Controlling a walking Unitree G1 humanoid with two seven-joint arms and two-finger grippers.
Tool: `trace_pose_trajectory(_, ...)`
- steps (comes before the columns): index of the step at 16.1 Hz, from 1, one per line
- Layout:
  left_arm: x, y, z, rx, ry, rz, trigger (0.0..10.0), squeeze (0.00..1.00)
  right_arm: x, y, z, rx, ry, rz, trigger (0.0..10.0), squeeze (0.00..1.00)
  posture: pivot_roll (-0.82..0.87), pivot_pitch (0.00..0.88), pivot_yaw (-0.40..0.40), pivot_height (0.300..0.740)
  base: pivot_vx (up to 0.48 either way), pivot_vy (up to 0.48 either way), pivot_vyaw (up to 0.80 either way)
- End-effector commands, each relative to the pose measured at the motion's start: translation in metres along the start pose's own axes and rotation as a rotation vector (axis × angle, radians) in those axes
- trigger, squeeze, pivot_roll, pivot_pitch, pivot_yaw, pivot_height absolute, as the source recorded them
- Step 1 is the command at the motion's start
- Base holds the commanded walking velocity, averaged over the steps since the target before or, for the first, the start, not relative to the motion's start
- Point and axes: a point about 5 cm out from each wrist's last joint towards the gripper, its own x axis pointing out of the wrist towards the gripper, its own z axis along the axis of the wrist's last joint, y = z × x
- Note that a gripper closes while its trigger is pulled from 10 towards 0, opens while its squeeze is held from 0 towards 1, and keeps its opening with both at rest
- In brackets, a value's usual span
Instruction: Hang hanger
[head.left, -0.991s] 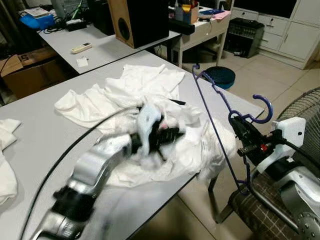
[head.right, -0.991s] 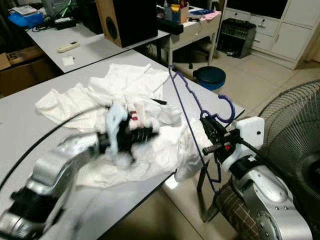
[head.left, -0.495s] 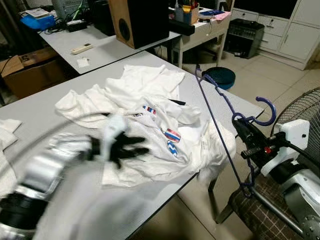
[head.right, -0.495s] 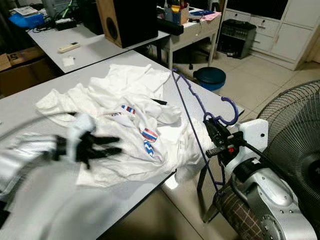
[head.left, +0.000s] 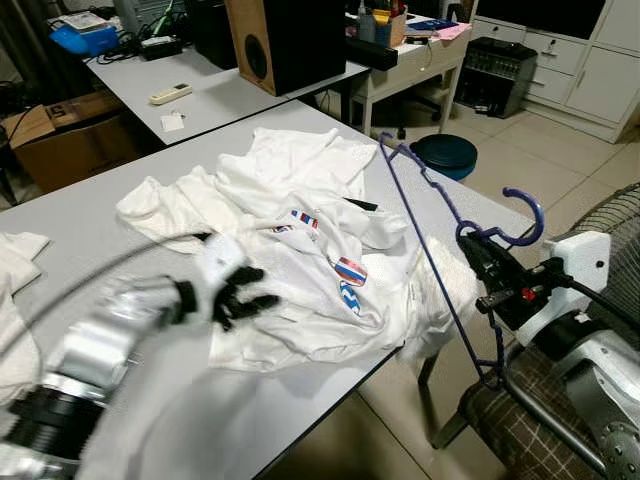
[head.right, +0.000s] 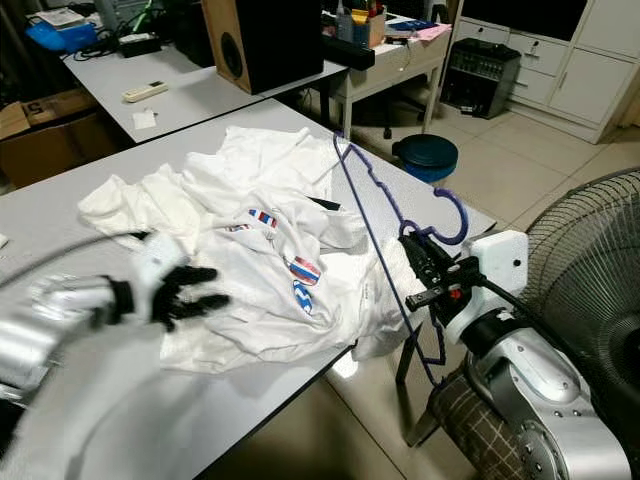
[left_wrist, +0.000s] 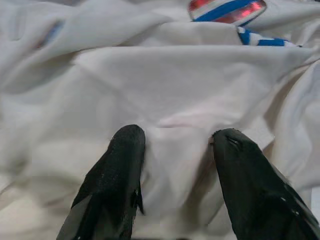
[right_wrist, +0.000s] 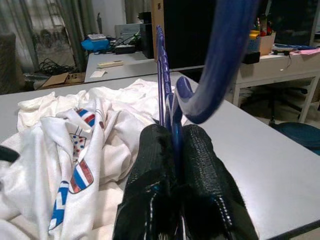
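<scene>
A blue hanger (right_wrist: 229, 50) stands upright off the table's right edge, just below its hook in my right gripper (head.left: 470, 248), which is shut on it. Its long wire leans back over the table corner. A crumpled white T-shirt (head.left: 300, 250) with red and blue prints lies spread on the grey table (head.left: 60, 210). My left gripper (head.left: 265, 287) is open at the shirt's near left edge. In the left wrist view its fingers (left_wrist: 125, 150) rest on the white cloth (left_wrist: 165, 75) with nothing between them.
A standing fan (head.left: 610, 220) and a plaid chair seat (head.left: 520, 420) are beside my right arm. A black speaker (head.left: 290, 40) and a remote (head.left: 170, 95) sit on the far table. A cardboard box (head.left: 60, 140) is at left, a blue round stool (head.left: 445, 155) beyond the corner.
My left gripper has drawn back from the middle of the shirt to its near left edge. The shirt now lies flatter with its prints showing. The hanger stays in the right gripper.
</scene>
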Motion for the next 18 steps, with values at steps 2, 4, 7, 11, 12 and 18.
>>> trace_pose_trajectory(2,0.006,-0.001,-0.005,0.035,0.025,0.012,4.9,0.0,0.001,0.001,0.0,0.01,0.0,0.004,10.0,0.0,-0.04,0.0,0.077,0.74,0.0,0.0,0.0)
trace_pose_trajectory(4,0.014,0.001,-0.006,0.088,0.047,0.037,0.0,0.0,0.001,0.003,-0.001,0.004,0.007,0.009,10.0,0.0,-0.05,0.0,0.082,0.74,0.0,0.0,0.0)
trace_pose_trajectory(7,0.016,0.002,-0.006,0.107,0.048,0.034,0.0,0.0,0.001,0.003,-0.002,0.001,0.011,0.012,10.0,0.0,-0.05,0.0,0.084,0.74,0.0,0.0,0.0)
trace_pose_trajectory(11,0.015,0.005,-0.003,0.097,0.01,0.039,0.0,0.0,0.001,0.004,-0.003,0.004,0.014,0.014,10.0,0.0,-0.04,0.0,0.077,0.74,0.0,0.0,0.0)
trace_pose_trajectory(12,0.014,0.005,-0.002,0.084,-0.011,0.04,0.0,0.0,0.001,0.005,-0.004,0.005,0.014,0.016,10.0,0.0,-0.04,0.0,0.077,0.74,0.0,0.0,0.0)
trace_pose_trajectory(18,-0.015,0.032,0.04,-0.128,-0.315,0.067,0.0,0.0,0.001,0.003,-0.003,0.016,0.008,0.01,10.0,0.0,-0.03,0.0,0.073,0.74,0.0,0.0,0.0)
